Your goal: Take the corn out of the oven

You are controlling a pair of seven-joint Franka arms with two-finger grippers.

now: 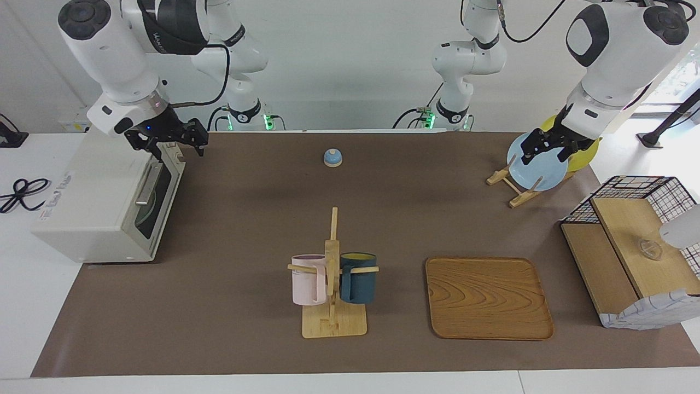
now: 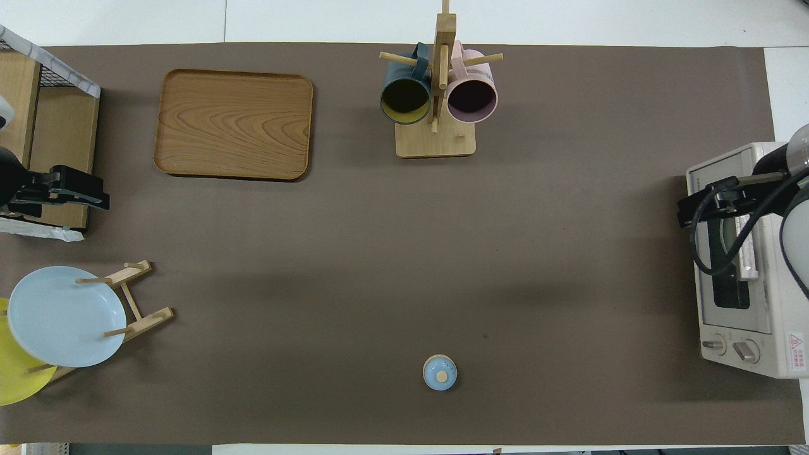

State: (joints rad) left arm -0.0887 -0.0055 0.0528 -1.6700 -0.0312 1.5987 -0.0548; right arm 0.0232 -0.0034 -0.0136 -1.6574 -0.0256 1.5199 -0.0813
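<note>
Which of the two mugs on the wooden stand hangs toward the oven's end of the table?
The pink mug; the dark blue mug hangs toward the wooden tray.

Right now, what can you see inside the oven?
The oven has its door shut. Through the dark glass only a dim round shape shows. No corn is visible; the glass and the right tool above it hide the rest.

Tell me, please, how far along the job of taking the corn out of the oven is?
Nothing looks done: the oven door is closed, and no corn is visible. In hand: the right end effector hangs open over the oven's top edge. The left end effector, open, waits near the plate rack. Opening and retrieval remain.
</note>
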